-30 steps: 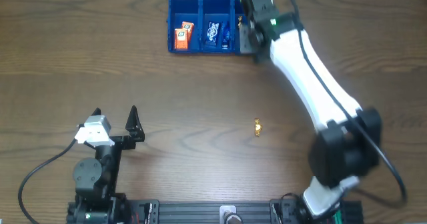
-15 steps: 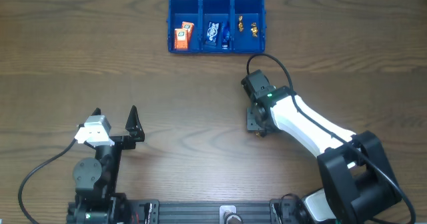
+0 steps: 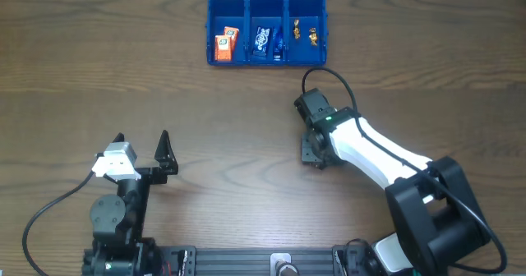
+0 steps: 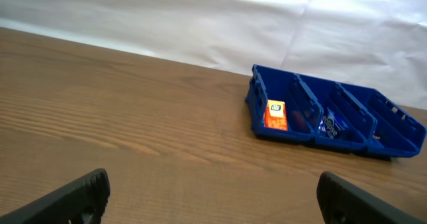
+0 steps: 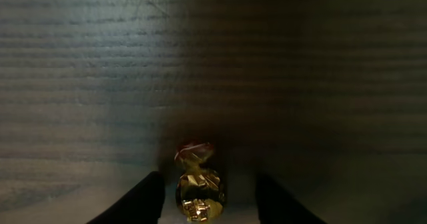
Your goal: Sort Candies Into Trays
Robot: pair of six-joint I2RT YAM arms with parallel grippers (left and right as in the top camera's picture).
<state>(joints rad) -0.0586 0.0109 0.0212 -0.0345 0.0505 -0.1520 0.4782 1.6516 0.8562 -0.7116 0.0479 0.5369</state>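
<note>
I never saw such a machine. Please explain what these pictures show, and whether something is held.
These are two robot arms at a wooden table. One picture looks down from above; the arms stand at its bottom edge. The other two come from a camera on each arm's wrist. The left hand is open and holds nothing. The right hand is open too, low over the table, with a gold candy lying between its fingers, not gripped. Farther away stands a blue tray with three compartments: orange boxes, blue-wrapped candies, and gold candies.
</note>
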